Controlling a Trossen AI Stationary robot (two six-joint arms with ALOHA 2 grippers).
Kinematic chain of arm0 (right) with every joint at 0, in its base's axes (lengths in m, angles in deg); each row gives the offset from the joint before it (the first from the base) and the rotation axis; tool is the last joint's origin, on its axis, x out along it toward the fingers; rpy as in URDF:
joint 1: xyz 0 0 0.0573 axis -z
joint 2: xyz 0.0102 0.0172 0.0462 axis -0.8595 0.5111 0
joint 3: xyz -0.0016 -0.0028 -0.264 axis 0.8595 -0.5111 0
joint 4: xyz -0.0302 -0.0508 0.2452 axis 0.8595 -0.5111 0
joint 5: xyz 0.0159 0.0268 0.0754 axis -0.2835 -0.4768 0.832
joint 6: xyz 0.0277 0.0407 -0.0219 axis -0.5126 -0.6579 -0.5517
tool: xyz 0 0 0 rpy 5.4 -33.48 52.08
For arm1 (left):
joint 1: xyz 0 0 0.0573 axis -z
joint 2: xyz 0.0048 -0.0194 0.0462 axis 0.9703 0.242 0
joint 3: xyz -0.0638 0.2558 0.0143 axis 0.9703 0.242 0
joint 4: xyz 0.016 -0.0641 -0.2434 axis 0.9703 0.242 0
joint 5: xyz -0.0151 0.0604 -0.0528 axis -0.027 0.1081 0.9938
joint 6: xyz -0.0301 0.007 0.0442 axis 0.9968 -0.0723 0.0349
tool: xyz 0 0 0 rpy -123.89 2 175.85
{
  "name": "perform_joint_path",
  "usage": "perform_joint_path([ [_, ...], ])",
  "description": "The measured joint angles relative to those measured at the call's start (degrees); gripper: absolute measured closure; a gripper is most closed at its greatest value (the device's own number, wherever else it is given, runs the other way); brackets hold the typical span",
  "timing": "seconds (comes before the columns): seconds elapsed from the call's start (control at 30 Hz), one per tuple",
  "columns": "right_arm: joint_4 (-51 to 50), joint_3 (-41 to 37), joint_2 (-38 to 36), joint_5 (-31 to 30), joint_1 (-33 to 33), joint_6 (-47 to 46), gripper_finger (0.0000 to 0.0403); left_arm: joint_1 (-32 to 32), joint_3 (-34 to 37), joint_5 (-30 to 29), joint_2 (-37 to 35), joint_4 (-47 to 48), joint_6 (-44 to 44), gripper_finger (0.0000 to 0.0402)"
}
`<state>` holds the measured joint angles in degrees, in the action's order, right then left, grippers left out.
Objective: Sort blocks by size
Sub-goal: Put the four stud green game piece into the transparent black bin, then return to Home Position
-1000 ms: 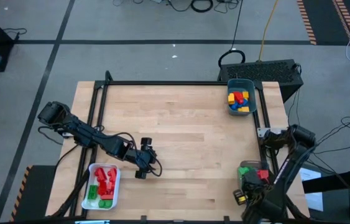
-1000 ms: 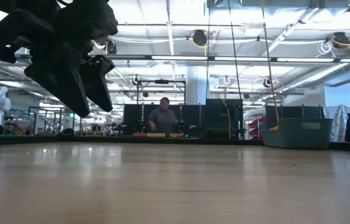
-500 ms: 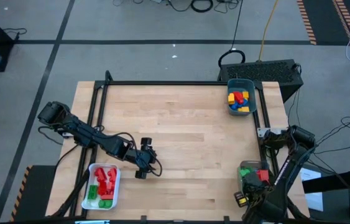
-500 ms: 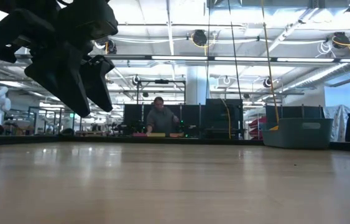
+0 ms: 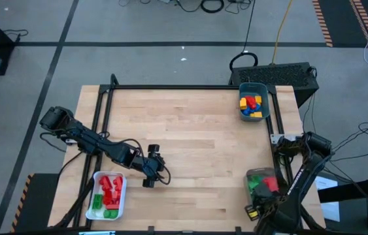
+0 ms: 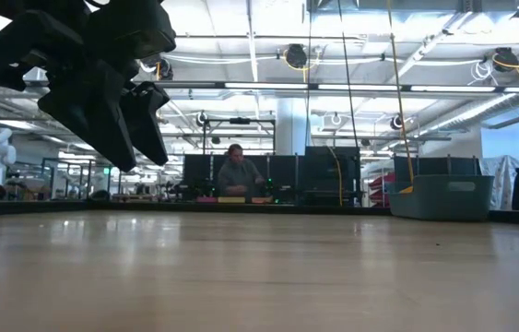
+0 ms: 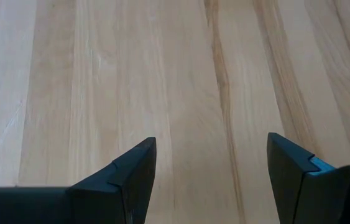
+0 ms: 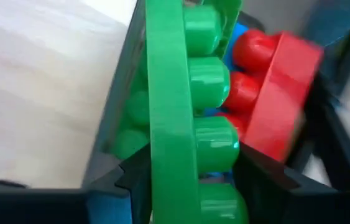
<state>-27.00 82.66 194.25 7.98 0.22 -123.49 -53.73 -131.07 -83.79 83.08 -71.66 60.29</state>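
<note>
My tabletop (image 5: 190, 130) is a pale wooden slab inside a dark frame, with 3 bins along its edges. My left arm reaches in from the left side, and my left claw (image 5: 150, 171) hangs above bare wood just beside the white bin (image 5: 95, 185), its fingers (image 7: 131, 177) spread apart with nothing between them; from table height the left claw (image 6: 116, 115) shows as a dark shape held clear of the surface. My right arm folds down at the near right corner, where my right claw (image 8: 190, 180) is clamped on a long green block (image 8: 178, 118), held on edge over the clear bin (image 5: 252, 175), which holds more green and red blocks (image 5: 265, 184). The white bin at the near left carries red blocks (image 5: 110, 188) and a few green ones. The teal bin (image 5: 265, 96) at the far right corner holds blue, yellow and red small blocks (image 5: 250, 106).
</note>
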Motion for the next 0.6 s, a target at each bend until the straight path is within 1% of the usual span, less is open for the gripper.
perform_joint_path([
  [0.1, 2.35, -0.69, 0.00, -3.41, 0.07, 1.43, 0.0207, 0.00, 0.00, 0.00, 0.00, 0.00, 0.00, 0.0183],
  [0.2, 1.52, -1.22, 0.00, -3.37, 0.42, 1.34, 0.0185, 0.00, 0.00, 0.00, 0.00, -0.01, 0.03, 0.0183],
  [0.3, -2.09, -1.24, 0.00, -3.19, 0.46, -0.36, 0.0168, 0.00, 0.02, -0.16, 0.00, -0.64, 0.98, 0.0183],
  [0.43, -6.95, -1.24, 0.00, -3.86, 0.44, -1.79, 0.0166, 0.00, 0.02, -0.26, -0.11, -0.81, 1.27, 0.0183],
  [0.5, -6.84, -1.17, -0.24, -7.60, 0.44, -0.86, 0.0170, 0.00, 0.02, -0.30, -0.63, -0.66, 1.39, 0.0183],
  [0.6, -6.85, -1.12, -1.46, -18.47, 0.44, 0.22, 0.0178, 0.02, 0.00, -1.07, -2.26, -0.83, 1.50, 0.0183],
])
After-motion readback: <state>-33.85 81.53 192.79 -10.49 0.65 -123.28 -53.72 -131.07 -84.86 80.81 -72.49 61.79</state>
